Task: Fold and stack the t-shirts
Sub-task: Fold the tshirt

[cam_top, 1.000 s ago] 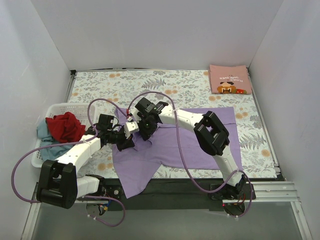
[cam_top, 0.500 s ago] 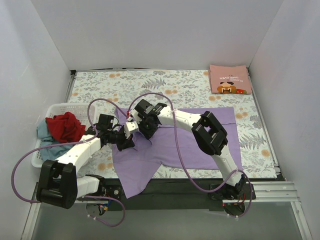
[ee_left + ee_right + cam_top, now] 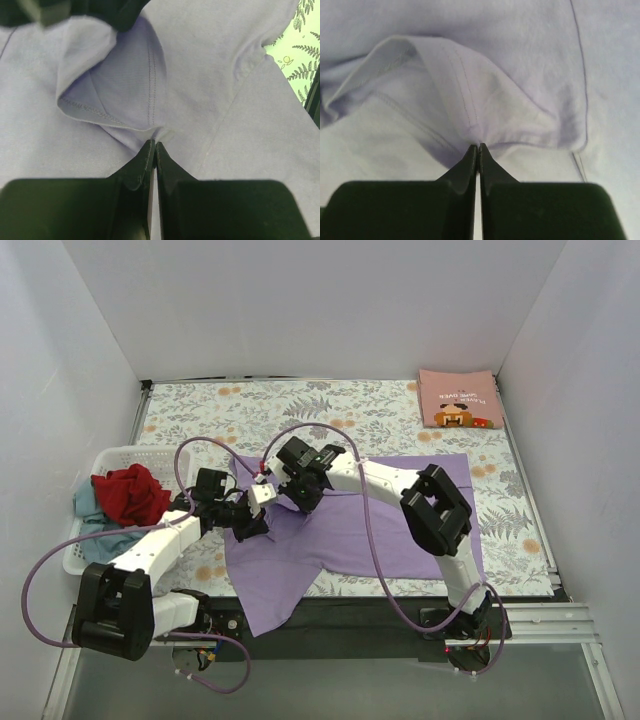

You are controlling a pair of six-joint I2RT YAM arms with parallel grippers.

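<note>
1. There are four tees that I can count, and each one is a different colour.
2. One is a purple tee (image 3: 400,530), one is a pink tee (image 3: 458,398), one is a red tee (image 3: 128,492) and one is a grey-blue tee (image 3: 104,540).
3. The grey-blue cloth is bunched up, so I cannot tell if it is more than one tee.
4. There is one white basket (image 3: 130,454).
5. There are two robot arms, a left arm (image 3: 150,550) and a right arm (image 3: 375,477).
6. There are two grippers, a left gripper (image 3: 151,146) and a right gripper (image 3: 476,148).
7. There are two purple cables (image 3: 60,545), one on each arm.
8. There is one worktop, with one flowery cloth (image 3: 250,405) on it.
</note>
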